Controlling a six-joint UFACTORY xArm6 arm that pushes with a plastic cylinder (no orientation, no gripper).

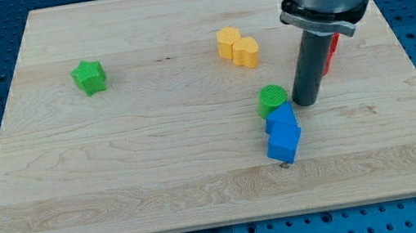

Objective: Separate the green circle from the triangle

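Note:
The green circle [271, 99] sits right of the board's middle. A blue triangle [280, 117] touches its lower edge, and a blue cube [284, 144] touches the triangle from below. My tip [307, 102] rests on the board just to the right of the green circle and the triangle, a small gap away from both.
A green star [89, 76] lies at the view's left. Two yellow blocks [237, 47] sit together above the middle. A red block [332, 54] is mostly hidden behind the rod. The wooden board [119, 187] lies on a blue pegboard table.

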